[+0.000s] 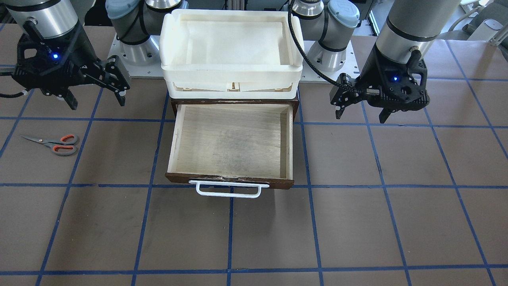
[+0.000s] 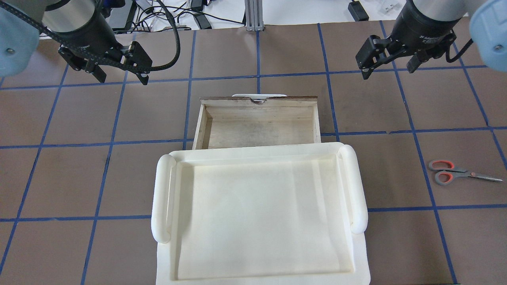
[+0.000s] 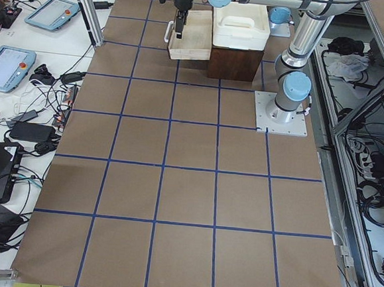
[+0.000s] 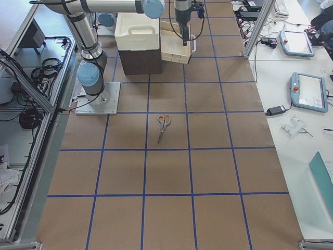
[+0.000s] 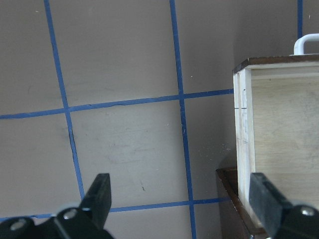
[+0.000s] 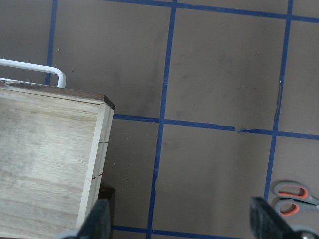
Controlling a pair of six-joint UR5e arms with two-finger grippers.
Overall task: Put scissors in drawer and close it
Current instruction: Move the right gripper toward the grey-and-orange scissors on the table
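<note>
- scissors (image 1: pixel 53 144) lie flat on the bench toward its right end, blades pointing at that end, handles toward the drawer, well apart from it
- drawer (image 1: pixel 230 143) at mid-bench, pulled open toward the operators' edge, nothing inside, white handle (image 1: pixel 229 190) on its front
- white tray (image 1: pixel 232 43) sits on the cabinet behind it, by the robot-side edge
- right gripper (image 1: pixel 97 103) hovers with jaws apart, holding nothing, between scissors and drawer
- left gripper (image 1: pixel 361 115) hovers on the drawer's other side, jaws apart, holding nothing
</note>
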